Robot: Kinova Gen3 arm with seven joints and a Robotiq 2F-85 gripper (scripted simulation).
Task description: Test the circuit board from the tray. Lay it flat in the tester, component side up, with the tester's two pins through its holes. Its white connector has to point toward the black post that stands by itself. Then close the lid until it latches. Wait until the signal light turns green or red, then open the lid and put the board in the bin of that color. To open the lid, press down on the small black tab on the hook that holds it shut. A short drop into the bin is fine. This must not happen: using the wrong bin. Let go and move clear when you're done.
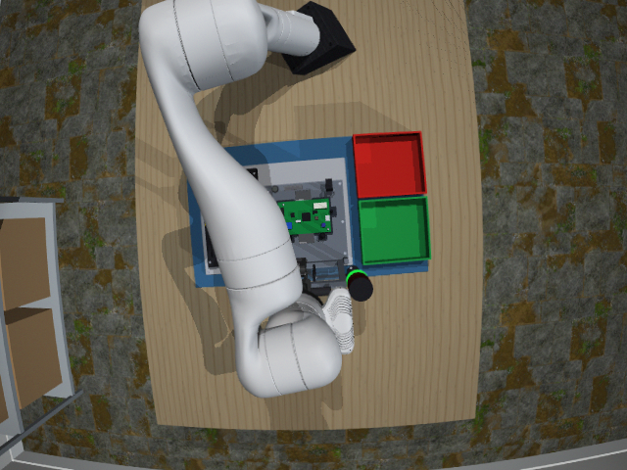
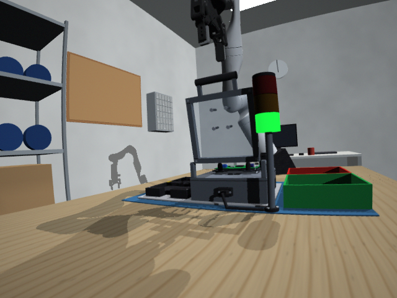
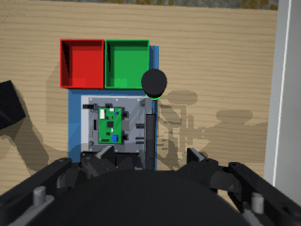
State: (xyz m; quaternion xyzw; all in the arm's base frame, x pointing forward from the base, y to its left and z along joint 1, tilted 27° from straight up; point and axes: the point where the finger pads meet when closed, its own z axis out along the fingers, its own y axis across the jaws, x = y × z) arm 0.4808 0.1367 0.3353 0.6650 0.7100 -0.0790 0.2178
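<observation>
Evidently, the lid [image 2: 224,128] stands upright so the circuit board [image 1: 309,216] [image 3: 110,125] can be lifted out; it lies component side up in the tester [image 1: 336,243] [image 2: 229,189] [image 3: 133,103]. The pincer [image 2: 211,51] [image 3: 150,154] is spread wide and empty above the lid, presumably for grasping. The signal light [image 1: 357,277] [image 2: 267,122] [image 3: 155,97] shows green, making the green bin [image 1: 395,230] [image 2: 327,195] [image 3: 127,63] the required destination.

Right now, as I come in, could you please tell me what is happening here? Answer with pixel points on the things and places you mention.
A robot arm is testing a circuit board [image 1: 310,224] [image 3: 116,124]. The board lies in the tester [image 2: 229,189], whose lid [image 2: 224,131] stands open. The signal light [image 2: 267,121] shows green. The open, empty claw [image 2: 211,49] [image 3: 150,154] is above the lid; the board has not reached the green bin [image 1: 395,230] [image 2: 327,196] [image 3: 127,63].
</observation>
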